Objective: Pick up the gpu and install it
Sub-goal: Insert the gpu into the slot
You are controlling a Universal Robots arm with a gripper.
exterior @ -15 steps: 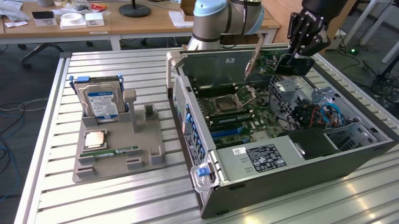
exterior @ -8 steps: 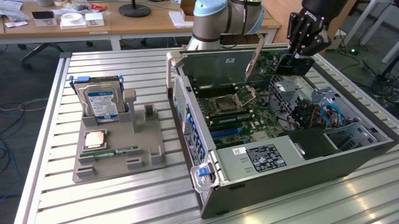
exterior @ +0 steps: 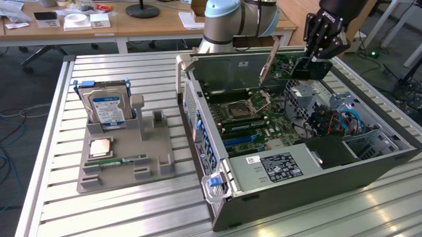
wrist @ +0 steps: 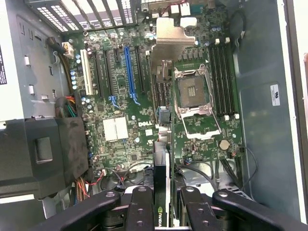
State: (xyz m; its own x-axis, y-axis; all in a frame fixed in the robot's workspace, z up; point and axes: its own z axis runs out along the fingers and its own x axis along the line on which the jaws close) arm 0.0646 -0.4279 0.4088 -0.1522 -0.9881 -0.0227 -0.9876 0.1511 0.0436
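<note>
The jaws are clenched on the gpu [exterior: 305,69]: in the wrist view the black fingers [wrist: 139,208] press against both faces of the card [wrist: 161,185], which is seen edge-on between them. The card hangs in the air, lifted clear above the open computer case [exterior: 297,197], near the case's far wall in the exterior view. Its long silvery bracket [exterior: 268,63] runs along the end that points away from the jaws [wrist: 168,41]. The card touches nothing but the fingers.

Below it lies the green motherboard [wrist: 115,96]. In the wrist view the card's edge lines up between the row of expansion slots, among them a blue slot [wrist: 129,72], and the open CPU socket [wrist: 192,91].

Well apart from the case, on the exterior view's left, a grey holder [exterior: 125,148] sits on the slatted table [exterior: 132,212]. A hard drive [exterior: 108,108] with a blue-white label stands upright in the holder, and a processor chip [exterior: 100,146] and a narrow green memory stick [exterior: 118,160] lie flat in front of it.
</note>
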